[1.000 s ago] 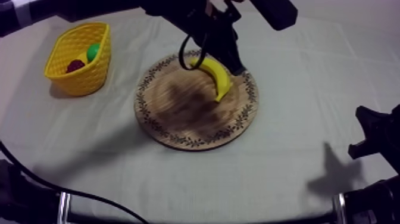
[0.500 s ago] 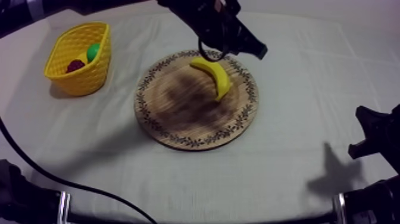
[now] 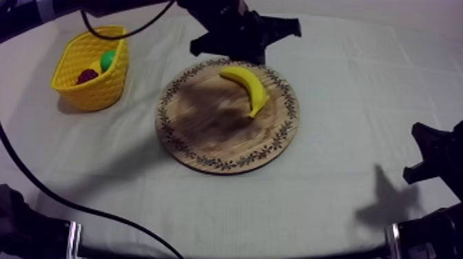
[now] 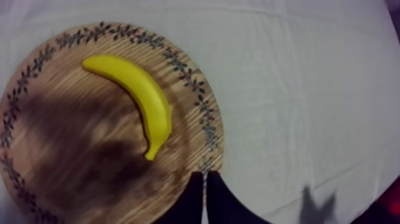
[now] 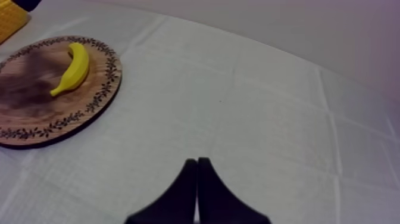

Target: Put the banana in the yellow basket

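Lying on the round wooden board with a patterned rim (image 3: pixel 207 134), the curved yellow banana (image 3: pixel 246 85) is held by nothing. My left gripper (image 4: pixel 205 176) hangs over the board's rim, its black fingers pressed together and empty. My right gripper (image 5: pixel 196 162), also pressed together, is well apart from the board.

The counter (image 3: pixel 344 200) is covered by a grey-white cloth (image 3: pixel 358 76) marked with faint fold creases. Two things rest directly on the cloth. A round wooden board (image 3: pixel 207 148) with a patterned rim lies flat near the middle. A yellow basket (image 3: pixel 96 89) stands upright toward the far left corner, apart from the wooden board, with a strip of bare cloth between them.
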Action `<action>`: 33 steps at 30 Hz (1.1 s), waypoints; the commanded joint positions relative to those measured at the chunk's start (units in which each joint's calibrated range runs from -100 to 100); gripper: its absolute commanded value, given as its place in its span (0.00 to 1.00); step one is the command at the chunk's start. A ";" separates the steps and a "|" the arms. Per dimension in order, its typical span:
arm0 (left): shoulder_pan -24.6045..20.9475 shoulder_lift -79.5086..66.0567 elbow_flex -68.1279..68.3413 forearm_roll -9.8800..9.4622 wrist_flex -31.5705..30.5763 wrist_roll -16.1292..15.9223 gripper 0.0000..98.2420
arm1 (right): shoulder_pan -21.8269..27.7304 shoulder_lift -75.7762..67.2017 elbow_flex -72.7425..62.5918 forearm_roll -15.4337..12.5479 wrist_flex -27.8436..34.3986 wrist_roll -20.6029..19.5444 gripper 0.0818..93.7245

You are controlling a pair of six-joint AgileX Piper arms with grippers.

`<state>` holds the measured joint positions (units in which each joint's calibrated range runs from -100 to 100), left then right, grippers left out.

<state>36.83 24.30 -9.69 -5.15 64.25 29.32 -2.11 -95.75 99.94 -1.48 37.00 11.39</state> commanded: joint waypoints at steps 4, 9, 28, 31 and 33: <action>-0.15 0.45 0.50 -1.52 -0.83 9.10 0.00 | -0.03 0.00 -0.05 -0.01 0.02 0.02 0.00; -0.33 1.41 -0.28 -2.67 -1.10 11.24 0.00 | -0.03 0.00 -0.05 -0.01 0.02 0.02 0.00; -2.56 2.26 2.53 0.65 -4.43 9.72 0.41 | -0.03 0.00 -0.05 -0.01 0.02 0.02 0.00; -2.30 2.29 3.55 1.48 -4.85 10.63 0.50 | -0.03 0.00 -0.05 -0.01 0.02 0.02 0.00; -1.96 2.33 3.99 1.71 -4.72 11.14 0.55 | -0.03 0.00 -0.05 -0.01 0.02 0.02 0.00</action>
<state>34.75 26.60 -5.85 -3.48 59.46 40.11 -2.11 -95.75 99.94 -1.48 37.00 11.39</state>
